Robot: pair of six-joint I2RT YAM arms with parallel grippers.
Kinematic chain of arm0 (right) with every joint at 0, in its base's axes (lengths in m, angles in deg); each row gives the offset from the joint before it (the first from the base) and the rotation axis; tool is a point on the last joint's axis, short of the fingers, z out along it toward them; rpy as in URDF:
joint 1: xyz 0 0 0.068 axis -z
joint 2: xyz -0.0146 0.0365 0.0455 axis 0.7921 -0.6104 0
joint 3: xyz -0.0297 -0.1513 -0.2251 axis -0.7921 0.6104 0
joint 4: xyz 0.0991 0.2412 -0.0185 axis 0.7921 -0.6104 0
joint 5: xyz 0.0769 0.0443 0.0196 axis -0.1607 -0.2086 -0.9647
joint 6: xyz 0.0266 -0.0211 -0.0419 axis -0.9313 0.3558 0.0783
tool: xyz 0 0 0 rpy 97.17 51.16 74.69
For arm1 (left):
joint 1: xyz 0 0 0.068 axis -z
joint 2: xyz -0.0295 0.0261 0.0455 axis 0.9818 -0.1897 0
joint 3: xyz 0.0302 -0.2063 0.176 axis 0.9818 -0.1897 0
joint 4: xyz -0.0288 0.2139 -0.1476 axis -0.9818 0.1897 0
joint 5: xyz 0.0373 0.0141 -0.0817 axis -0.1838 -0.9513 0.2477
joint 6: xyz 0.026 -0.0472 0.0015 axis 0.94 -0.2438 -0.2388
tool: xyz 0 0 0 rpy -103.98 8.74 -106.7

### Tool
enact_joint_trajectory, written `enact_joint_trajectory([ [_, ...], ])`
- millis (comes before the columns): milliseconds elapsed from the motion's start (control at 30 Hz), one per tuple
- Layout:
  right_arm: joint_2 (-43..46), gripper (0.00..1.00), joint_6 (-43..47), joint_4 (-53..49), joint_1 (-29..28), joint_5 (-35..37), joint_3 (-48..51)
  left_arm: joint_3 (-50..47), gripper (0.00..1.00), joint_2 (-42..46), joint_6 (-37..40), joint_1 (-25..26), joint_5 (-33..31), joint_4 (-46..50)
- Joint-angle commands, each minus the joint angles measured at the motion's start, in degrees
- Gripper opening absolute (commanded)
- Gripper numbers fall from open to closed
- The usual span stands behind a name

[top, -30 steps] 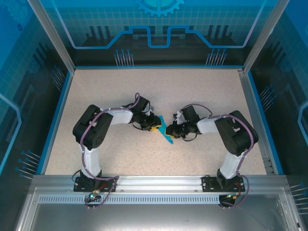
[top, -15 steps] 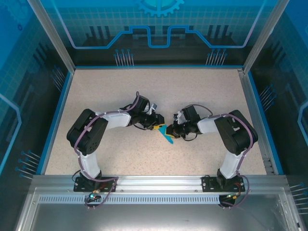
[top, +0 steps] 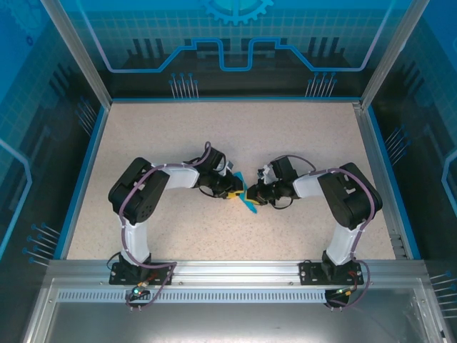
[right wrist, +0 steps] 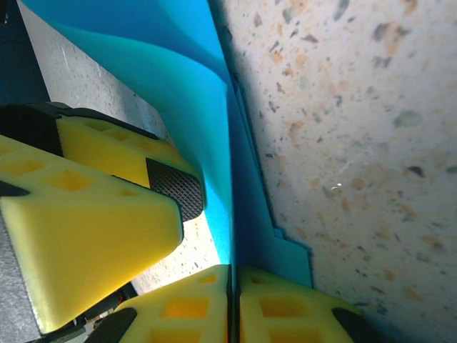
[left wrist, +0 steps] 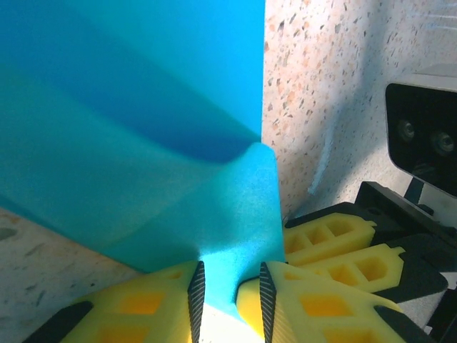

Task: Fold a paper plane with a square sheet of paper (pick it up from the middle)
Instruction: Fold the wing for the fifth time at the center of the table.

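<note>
A: While both arms meet over the middle of the counter [top: 285, 136], where's the paper [top: 248, 204]?

B: Right between the two hands. It's teal and partly folded, with a pointed end sticking out toward the near edge. Can't tell whether it rests on the counter.

A: Right hand [right wrist: 234, 304]?

B: Clenched on the paper. In its wrist view the two yellow fingers are pressed together and a paper edge runs straight into the seam. The folded layers stand on edge next to the speckled surface.

A: Left hand [left wrist: 228, 296]?

B: The paper shows between its black ribbed pads [left wrist: 196, 293], but the pads stand apart. It's not pinching the paper.

A: How do the hands sit relative to each other?

B: They face each other, tips nearly touching. In the left wrist view, the right hand's yellow fingers are just beside the left's.
</note>
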Motion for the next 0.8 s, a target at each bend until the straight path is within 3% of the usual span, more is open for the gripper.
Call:
enact_joint_trajectory([
  [0,-3.77,0.11,0.35,-3.45,-0.12,2.51,0.31,2.01,0.3,-1.46,0.37,0.26,-1.76,3.77],
  [367,2.78,0.24,4.43,-10.19,-0.16,2.1,-1.16,3.18,0.27,-1.98,1.48,0.28,-4.26,8.88],
  [767,6.84,0.26,7.47,-15.36,-0.67,3.28,-0.98,2.73,0.26,-2.2,1.38,0.27,-4.06,8.43],
])
